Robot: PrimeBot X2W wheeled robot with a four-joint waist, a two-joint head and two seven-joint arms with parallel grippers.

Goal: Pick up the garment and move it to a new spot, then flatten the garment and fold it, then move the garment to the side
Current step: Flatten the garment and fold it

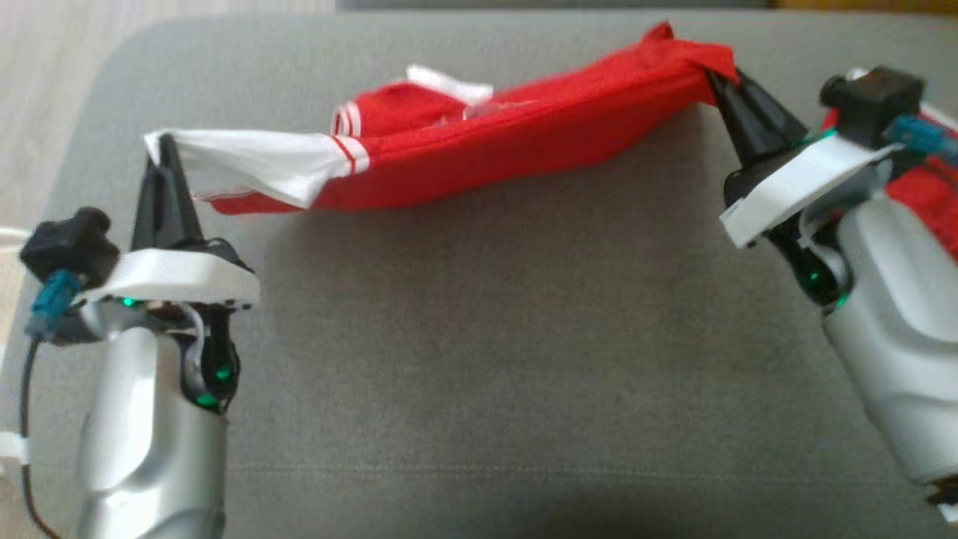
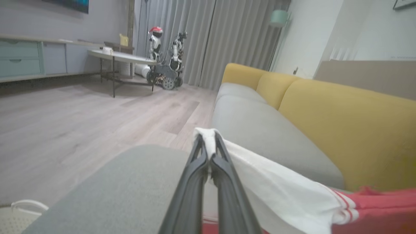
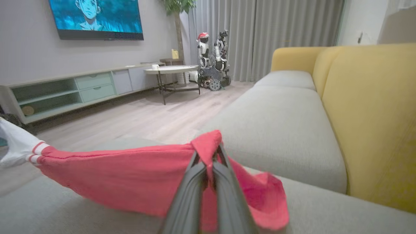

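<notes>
Sagging over sofa (image 1: 479, 337), the garment (image 1: 486, 142) is pinched by left jaws and right jaws.

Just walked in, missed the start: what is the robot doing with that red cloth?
The robot holds a red and white garment strung between its grippers over a grey sofa cushion. The left gripper is shut on the white end, the right gripper on the red end. It sags, not yet flattened.
</notes>
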